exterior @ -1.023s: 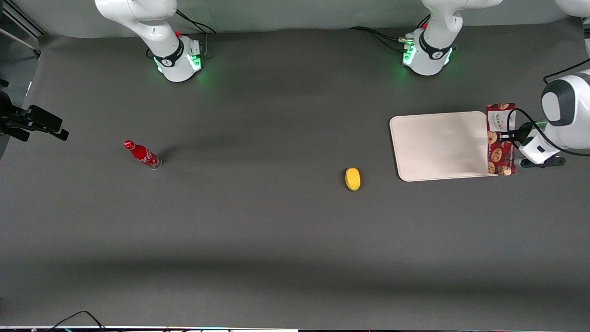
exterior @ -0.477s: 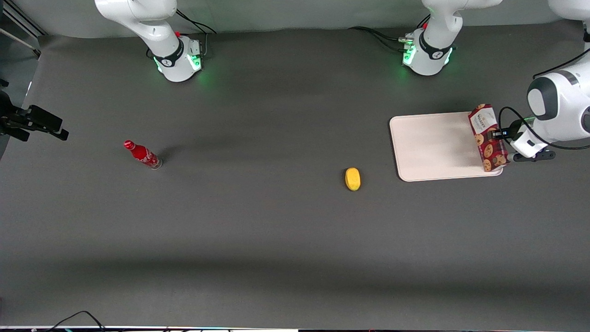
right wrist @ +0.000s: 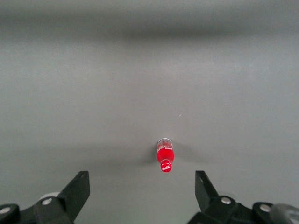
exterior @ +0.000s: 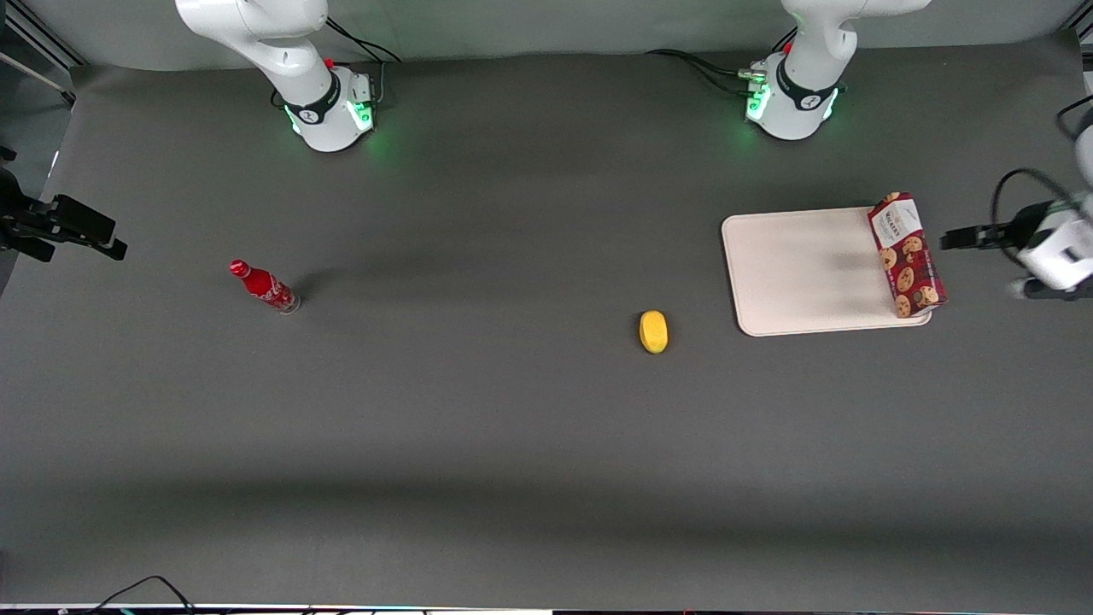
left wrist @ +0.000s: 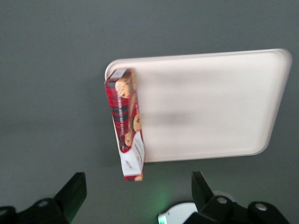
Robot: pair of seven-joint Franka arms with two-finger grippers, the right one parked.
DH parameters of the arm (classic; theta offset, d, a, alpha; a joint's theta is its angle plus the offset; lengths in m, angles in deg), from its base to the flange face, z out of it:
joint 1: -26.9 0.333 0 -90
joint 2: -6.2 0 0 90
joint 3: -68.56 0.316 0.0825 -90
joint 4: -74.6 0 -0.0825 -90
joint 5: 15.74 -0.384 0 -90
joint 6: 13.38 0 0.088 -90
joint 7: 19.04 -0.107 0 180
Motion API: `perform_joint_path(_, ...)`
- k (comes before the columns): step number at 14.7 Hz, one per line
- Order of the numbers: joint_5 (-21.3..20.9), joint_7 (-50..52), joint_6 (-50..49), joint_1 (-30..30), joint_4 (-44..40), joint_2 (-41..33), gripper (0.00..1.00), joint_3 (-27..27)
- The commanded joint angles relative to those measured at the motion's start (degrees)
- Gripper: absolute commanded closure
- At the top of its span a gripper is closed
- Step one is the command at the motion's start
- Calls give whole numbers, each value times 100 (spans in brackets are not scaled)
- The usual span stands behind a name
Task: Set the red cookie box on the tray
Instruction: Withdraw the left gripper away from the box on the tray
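Note:
The red cookie box (exterior: 907, 254) stands on its long narrow side on the cream tray (exterior: 803, 273), along the tray's short edge toward the working arm's end of the table. It leans slightly. My left gripper (exterior: 980, 265) is open and empty. It hovers beside the box, apart from it, farther toward the working arm's end. In the left wrist view the box (left wrist: 127, 135) lines the tray's (left wrist: 210, 102) rim, and the gripper (left wrist: 138, 186) is spread wide with nothing between its fingers.
A yellow oval object (exterior: 653, 331) lies on the table beside the tray, toward the parked arm's end. A small red bottle (exterior: 265, 286) lies farther toward that end; it also shows in the right wrist view (right wrist: 164, 158). Two arm bases (exterior: 790, 102) stand at the table's back edge.
The gripper carried the box onto the tray's edge and turned it a little. It has now let go, opened, and pulled away toward the working arm's end.

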Motion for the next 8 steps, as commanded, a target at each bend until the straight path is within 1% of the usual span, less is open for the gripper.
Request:
perform_joint_path(1,-80,101,-1380,-30,-1645,66,0,-630)
perform_joint_path(4,-10,451,-2102,-30,-2410,66,0,-1281)
perform_joint_path(5,-9,435,-2182,-30,-2604,92,0,-1396)
perform_joint_path(8,-1,453,-2209,-30,-2825,119,0,-1476)
